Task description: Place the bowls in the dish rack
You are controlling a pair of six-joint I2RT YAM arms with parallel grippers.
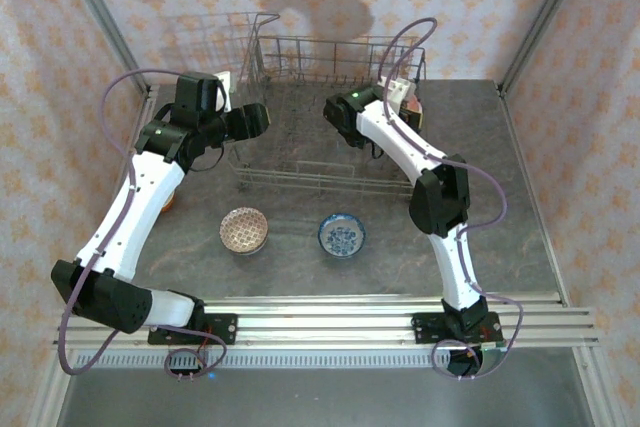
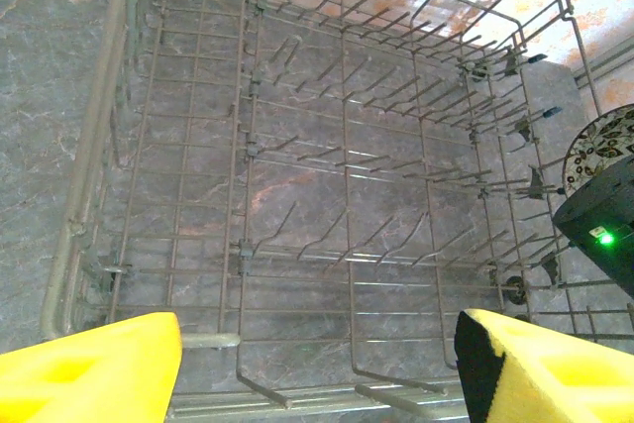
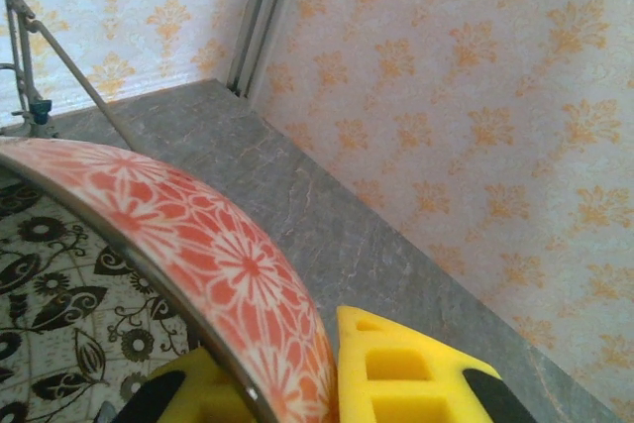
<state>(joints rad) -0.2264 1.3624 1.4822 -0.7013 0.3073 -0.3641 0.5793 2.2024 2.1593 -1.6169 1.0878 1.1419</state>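
One red-flowered, black-leafed bowl [image 3: 228,264]

Under left end effector [image 2: 317,371]: floor of the dish rack [image 2: 342,175] — rows of slanted tines with open lanes between them.
To its left: the rack's tall wire side, then bare worktop [image 2: 45,96].
To its right: a floral bowl [image 2: 599,146] and the right arm's black wrist joint [image 2: 606,225] block the rack's right side.
Beside right end effector [image 3: 297,388], clamped on that bowl: open worktop up to the patterned wall [image 3: 475,96].
Behind both, toward the bases: brown bowl [image 1: 244,230] and blue bowl [image 1: 341,235] — apart, with a gap between.
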